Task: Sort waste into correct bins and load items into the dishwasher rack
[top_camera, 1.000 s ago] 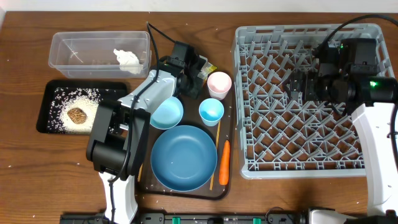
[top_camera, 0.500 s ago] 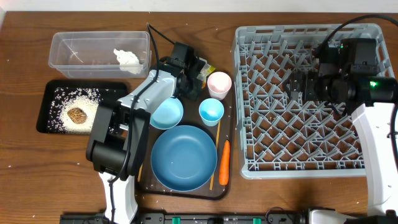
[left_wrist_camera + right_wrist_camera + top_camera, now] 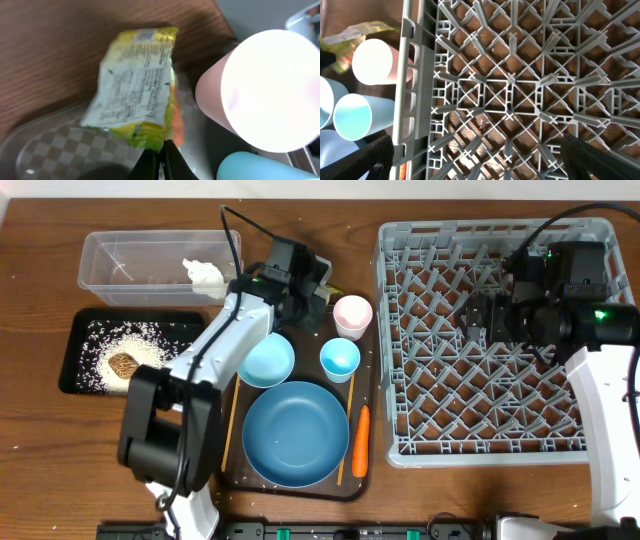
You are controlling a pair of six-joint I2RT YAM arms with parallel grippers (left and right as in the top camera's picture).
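My left gripper [image 3: 318,292] [image 3: 160,152] is shut on the lower edge of the yellow-green wrapper [image 3: 140,90] [image 3: 334,287], at the back edge of the dark-brown serving tray [image 3: 300,490], beside the pale pink cup [image 3: 352,313] [image 3: 265,90]. The light-blue cup [image 3: 339,358], small bowl [image 3: 267,360], blue plate [image 3: 296,432], orange carrot [image 3: 361,440] and a chopstick [image 3: 346,430] sit on that tray. My right gripper [image 3: 478,315] [image 3: 485,160] is open and empty above the grey dishwasher rack [image 3: 480,452] [image 3: 420,75].
The clear tub [image 3: 110,265] at the back left holds crumpled tissue [image 3: 205,273]. The black tray [image 3: 75,330] in front of it holds rice [image 3: 135,335] and a brown lump [image 3: 123,364]. Bare wooden table lies between the serving tray and the bins.
My left arm has shifted up, with the wrapper pinched in its jaws. The right arm has not moved.
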